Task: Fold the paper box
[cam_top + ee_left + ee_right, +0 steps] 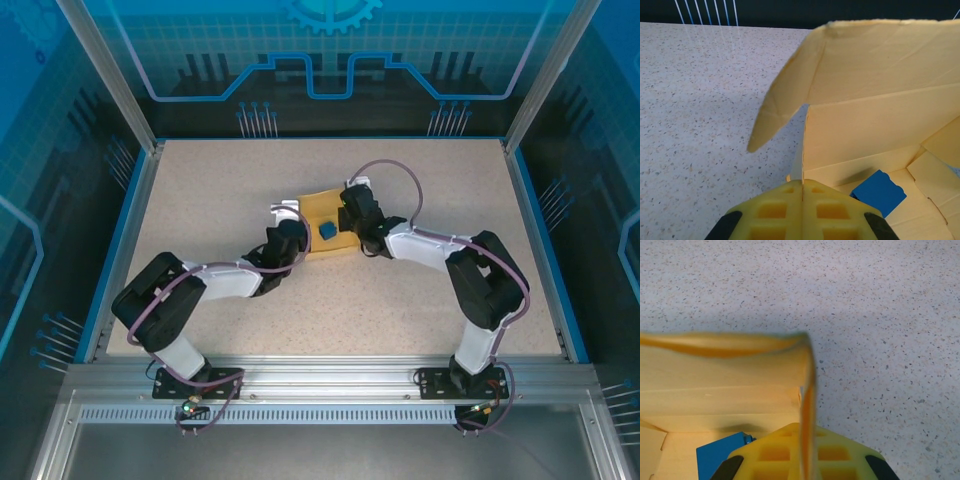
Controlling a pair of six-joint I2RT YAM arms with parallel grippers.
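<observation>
The pale yellow paper box (pixel 322 213) sits at mid-table with its walls raised. A tiny blue cube (pixel 325 230) lies inside it. My left gripper (pixel 292 235) is shut on the box's left wall, whose thin edge (pixel 803 150) runs up from between the closed yellow fingers (pixel 771 212); a side flap (pixel 782 95) leans out over the table. My right gripper (pixel 352 215) is shut on the box's right wall (pixel 807 405), pinched edge-on between its fingers (pixel 775 455). The back panel (pixel 720 370) stands behind, and the blue cube (pixel 720 460) rests on the box floor.
The speckled tabletop (pixel 400 310) spreads on all sides of the box. Blue rails (pixel 535 220) border the table, and the arm bases (pixel 200 380) are bolted at the near edge.
</observation>
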